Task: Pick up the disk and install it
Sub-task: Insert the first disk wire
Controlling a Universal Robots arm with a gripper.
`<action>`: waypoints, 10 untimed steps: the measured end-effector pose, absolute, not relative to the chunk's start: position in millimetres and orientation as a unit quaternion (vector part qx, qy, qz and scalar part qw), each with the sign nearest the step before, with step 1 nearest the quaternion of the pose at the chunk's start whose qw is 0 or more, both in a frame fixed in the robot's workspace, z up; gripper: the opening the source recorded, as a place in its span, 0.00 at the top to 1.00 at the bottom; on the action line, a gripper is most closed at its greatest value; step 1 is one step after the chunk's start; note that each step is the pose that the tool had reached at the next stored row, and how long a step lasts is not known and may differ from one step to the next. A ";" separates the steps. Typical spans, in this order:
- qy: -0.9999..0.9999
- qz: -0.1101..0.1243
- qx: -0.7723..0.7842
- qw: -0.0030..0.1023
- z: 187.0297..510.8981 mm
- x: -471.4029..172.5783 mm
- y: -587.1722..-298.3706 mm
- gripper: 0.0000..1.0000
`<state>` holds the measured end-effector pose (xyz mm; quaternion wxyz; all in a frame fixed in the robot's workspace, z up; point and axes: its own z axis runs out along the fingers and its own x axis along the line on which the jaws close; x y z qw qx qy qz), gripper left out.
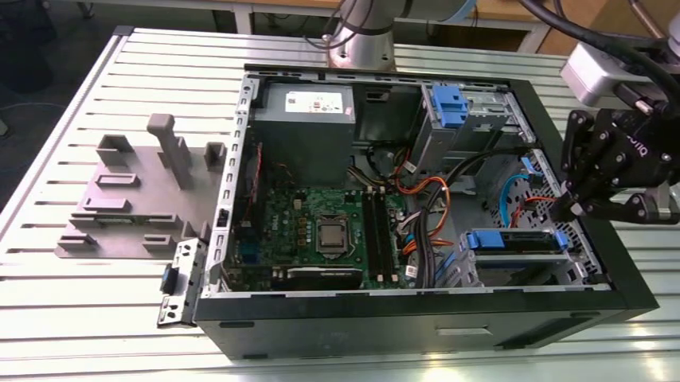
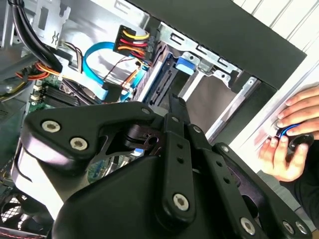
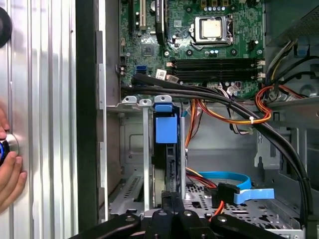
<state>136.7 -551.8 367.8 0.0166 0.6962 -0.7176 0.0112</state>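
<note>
Beside the case (image 1: 425, 322), toward the exterior view's left, a grey stand (image 1: 127, 199) sat on the slatted table (image 1: 64, 318). Inside the case lay the motherboard (image 1: 318, 231), and past it, near the case's wall on the exterior view's right, the disk (image 1: 512, 239) sat slotted in a metal cage (image 1: 499, 269), its blue rail end showing. Above that wall hung the gripper (image 1: 566, 211), clenched on nothing, its tips just beside the disk's edge in the first wrist view. Outside the case, a hand (image 2: 289, 142) rested near its outer wall.

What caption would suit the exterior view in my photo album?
Robot hand poised over an open computer case on a slatted table, near the blue-railed disk seated inside.
</note>
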 end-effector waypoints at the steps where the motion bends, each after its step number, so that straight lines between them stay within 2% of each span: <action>1: -0.717 0.011 0.696 0.017 367.7 136.9 -551.0 0.89; 10: -0.716 0.011 0.698 0.017 367.3 142.3 -545.1 0.89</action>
